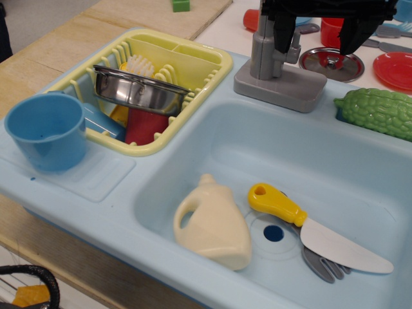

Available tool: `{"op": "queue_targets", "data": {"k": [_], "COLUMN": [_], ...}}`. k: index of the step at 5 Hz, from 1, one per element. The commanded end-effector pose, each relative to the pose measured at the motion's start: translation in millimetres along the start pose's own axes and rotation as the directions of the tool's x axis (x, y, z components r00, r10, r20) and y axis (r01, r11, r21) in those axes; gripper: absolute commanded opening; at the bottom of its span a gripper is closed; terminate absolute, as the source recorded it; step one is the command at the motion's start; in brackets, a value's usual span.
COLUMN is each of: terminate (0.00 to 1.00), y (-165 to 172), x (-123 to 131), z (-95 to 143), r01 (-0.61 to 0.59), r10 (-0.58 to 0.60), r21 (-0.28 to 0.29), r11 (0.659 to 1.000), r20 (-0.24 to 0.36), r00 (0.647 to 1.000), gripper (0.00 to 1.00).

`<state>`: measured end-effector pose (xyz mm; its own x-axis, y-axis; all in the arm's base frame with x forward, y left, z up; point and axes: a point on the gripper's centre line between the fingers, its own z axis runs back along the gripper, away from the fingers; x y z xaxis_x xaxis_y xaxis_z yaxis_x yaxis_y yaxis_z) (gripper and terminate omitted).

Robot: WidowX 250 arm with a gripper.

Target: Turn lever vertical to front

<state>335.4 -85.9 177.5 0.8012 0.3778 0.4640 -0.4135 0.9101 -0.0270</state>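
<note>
Gripper (pixel 317 32) is hanging at the top edge, its two black fingers spread wide and holding nothing; one finger (pixel 282 31) is sitting right against the grey tap column, the other finger (pixel 353 33) is over by the metal pot lid (pixel 331 64). The lever (pixel 294 46) is showing as a small grey stub on the column's right side, above the tap's rectangular base (pixel 280 85), at the back rim of the sink (pixel 161 187).

I am judging the approach underway. I want the fingers bracketing the stub before closing, then a slow pull toward the front, base staying put.

Sink basin: cream bottle (pixel 213 223), yellow-handled knife (pixel 315 227), grey fork (pixel 324 262). Yellow rack (pixel 212 74): steel bowl (pixel 138 91), red cup, brush. Blue cup (pixel 46 131): I am seeing nothing inside.
</note>
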Motion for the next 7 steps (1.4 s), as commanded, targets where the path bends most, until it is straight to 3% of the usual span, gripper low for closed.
{"op": "queue_targets", "data": {"k": [1, 3, 4, 7], "terminate": [0.00, 0.00, 0.00, 0.00], "y": [-1, -5, -4, 10], "x": [13, 18, 17, -14], "z": [3, -9, -10, 1], "r01": [0.009, 0.016, 0.008, -0.072], "r10": [-0.008, -0.014, -0.005, 0.072], "r21": [-0.036, -0.075, -0.082, -0.098], "r11": [0.999, 0.997, 0.997, 0.993], "r20": [0.027, 0.027, 0.039, -0.001], "r00": [1.000, 1.000, 0.999, 0.997], "gripper": [1.00, 1.00, 0.00, 0.00]}}
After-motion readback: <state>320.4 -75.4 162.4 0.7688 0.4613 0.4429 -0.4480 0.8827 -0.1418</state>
